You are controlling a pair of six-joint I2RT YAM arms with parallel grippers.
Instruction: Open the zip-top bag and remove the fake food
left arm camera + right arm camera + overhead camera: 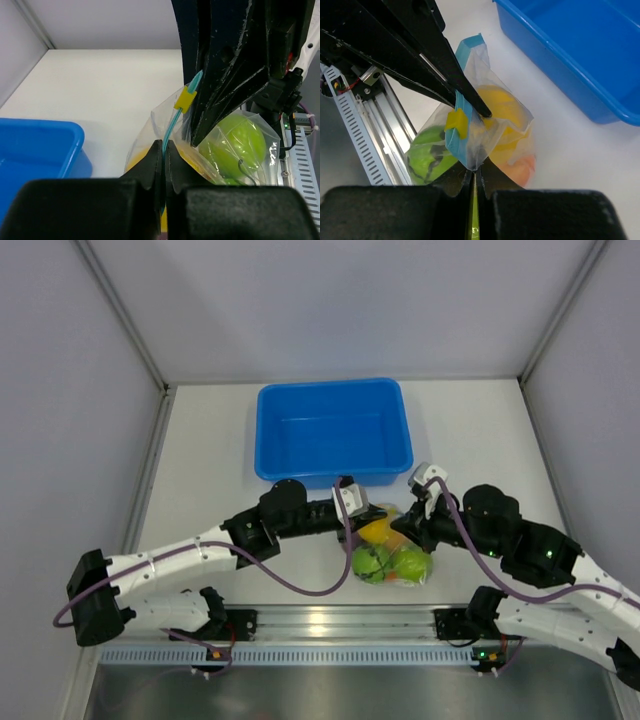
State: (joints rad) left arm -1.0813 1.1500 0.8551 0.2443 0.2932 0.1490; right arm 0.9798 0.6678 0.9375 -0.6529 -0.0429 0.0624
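The zip-top bag lies just in front of the blue tub, clear plastic with a teal zipper strip and a yellow slider. Inside it the fake food shows: a yellow fruit, a peach-orange one, a lime green one and a green dark-striped one. My left gripper is shut on the teal strip. My right gripper is shut on the bag's edge just below the slider. The two grippers meet tip to tip over the bag.
A blue plastic tub stands behind the bag, with nothing in it. The aluminium rail with both arm bases runs along the near edge. Grey walls close in the white table on the left, the right and behind.
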